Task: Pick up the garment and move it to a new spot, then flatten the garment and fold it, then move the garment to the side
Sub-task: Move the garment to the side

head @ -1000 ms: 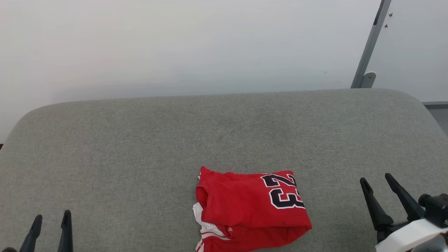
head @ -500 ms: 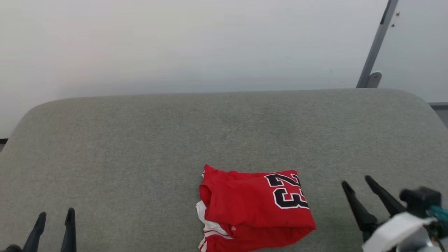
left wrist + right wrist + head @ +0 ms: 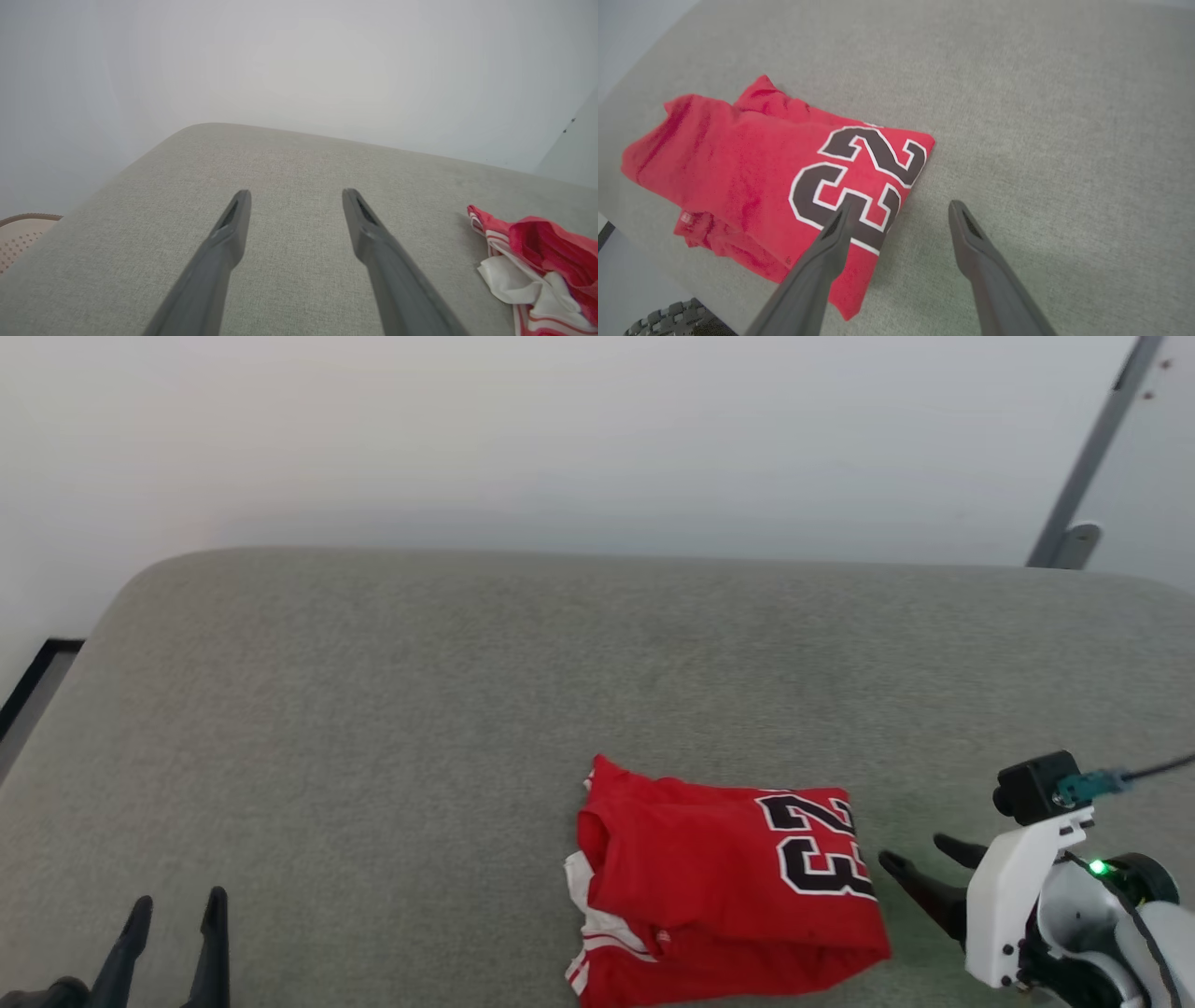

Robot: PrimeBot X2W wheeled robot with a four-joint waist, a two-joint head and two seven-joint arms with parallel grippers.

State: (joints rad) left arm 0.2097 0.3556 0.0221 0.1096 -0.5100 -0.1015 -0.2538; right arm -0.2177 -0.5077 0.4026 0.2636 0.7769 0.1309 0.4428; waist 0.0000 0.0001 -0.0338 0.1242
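garment (image 3: 728,882): fold judged done | right gripper (image 3: 910,849): held open, empty, just beside garment | left gripper (image 3: 179,896): held open, empty, well apart from garment | side move judged pending

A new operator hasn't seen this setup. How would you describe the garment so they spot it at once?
A wide grey cushion lies before the robot. Near its front edge, beside the open right gripper, lies the garment: folded, red, with a black white-edged 23 and white striped trim.
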